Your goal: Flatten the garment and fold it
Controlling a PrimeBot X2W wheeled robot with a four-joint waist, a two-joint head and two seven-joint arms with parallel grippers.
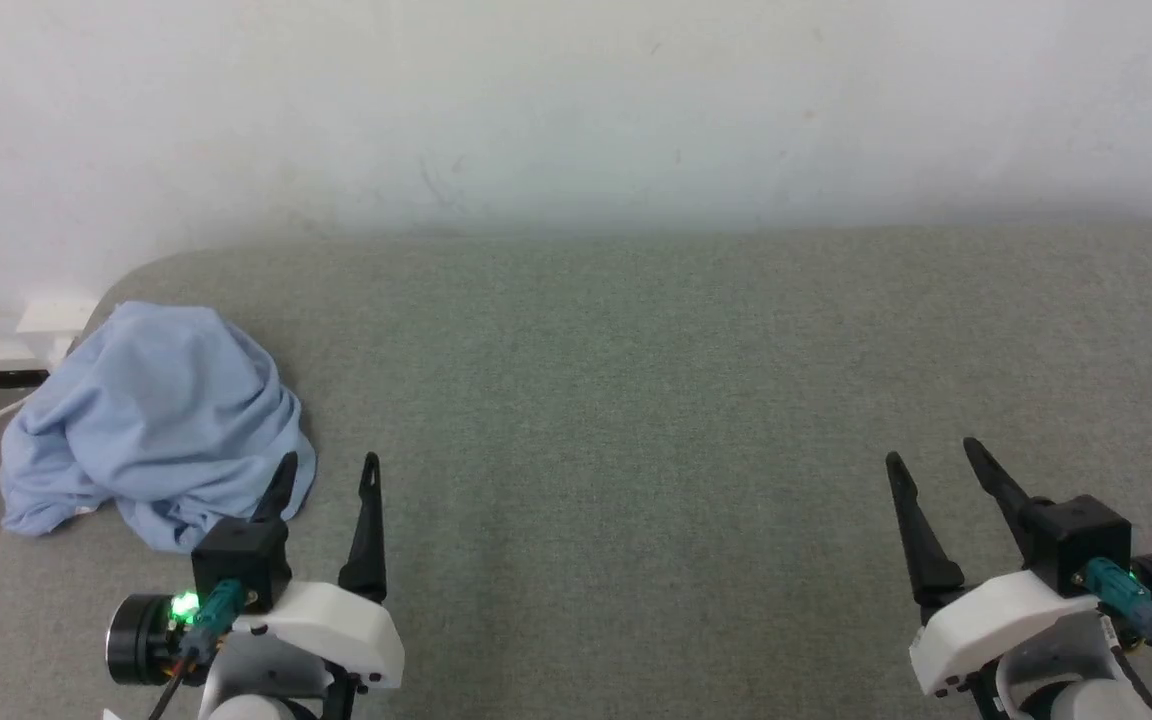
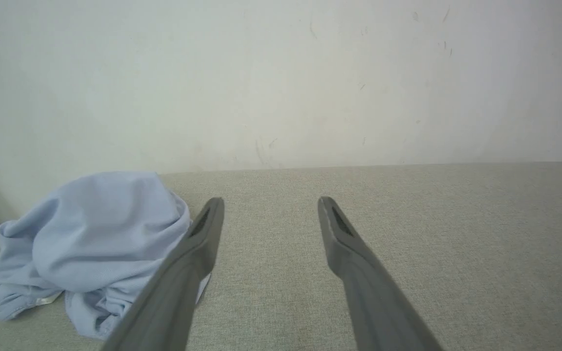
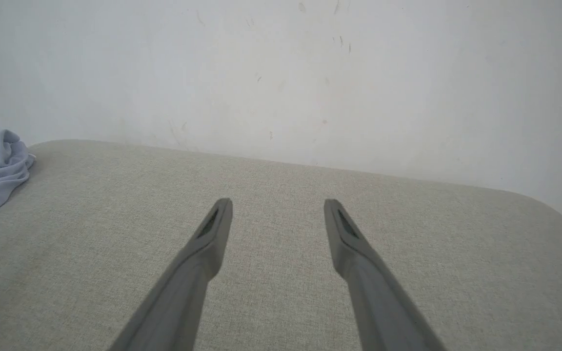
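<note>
The shirt (image 1: pixel 151 420) is lying bunched at the cushion's (image 1: pixel 636 400) left end. The left gripper (image 1: pixel 329 460) is hovering over that same end, spread and empty; the right gripper (image 1: pixel 932 450) is hovering spread over the cushion's right end.

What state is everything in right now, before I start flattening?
Light blue garment: crumpled heap at the grey padded surface's left end, unflattened, not gripped.
Left end effector: open, empty, beside the heap.
Right end effector: open, empty, over bare surface, far from the garment.
</note>
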